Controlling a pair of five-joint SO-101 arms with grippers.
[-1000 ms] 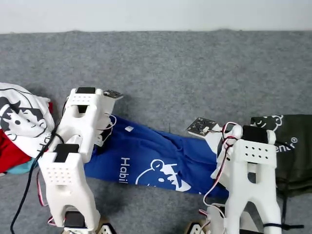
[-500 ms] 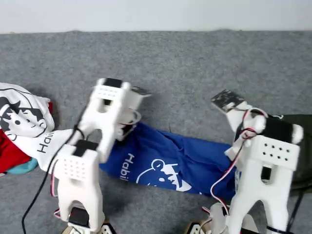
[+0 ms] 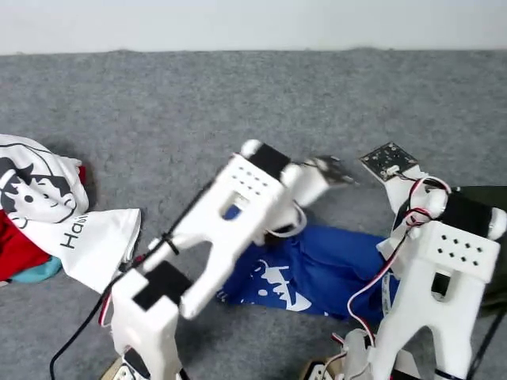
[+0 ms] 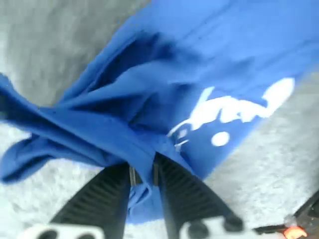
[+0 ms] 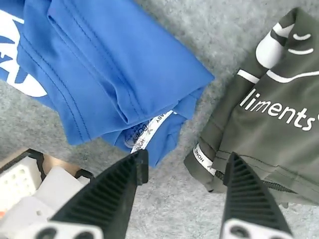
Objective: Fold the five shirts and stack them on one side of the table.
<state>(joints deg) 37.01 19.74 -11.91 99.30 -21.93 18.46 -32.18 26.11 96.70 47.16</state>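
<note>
The blue shirt (image 3: 321,273) lies bunched on the grey table between the two arms, white print facing up. My left gripper (image 4: 142,174) is shut on a fold of the blue shirt (image 4: 199,64), holding that end lifted over the rest of the cloth; its arm (image 3: 238,206) stretches diagonally across the middle. My right gripper (image 5: 187,162) stands open above the table, over the gap between the blue shirt's collar end (image 5: 114,74) and a folded dark green shirt (image 5: 279,124). It holds nothing.
A pile at the table's left edge has a white cartoon-print shirt (image 3: 47,202) over a red one (image 3: 16,247) and a teal one (image 3: 41,271). The dark green shirt (image 3: 487,195) lies at the right edge. Bare grey table (image 3: 238,103) stretches behind.
The left arm has swung right, carrying the blue shirt's left end over toward its middle and uncovering the white shirt's edge. The right arm has shifted slightly back and right.
</note>
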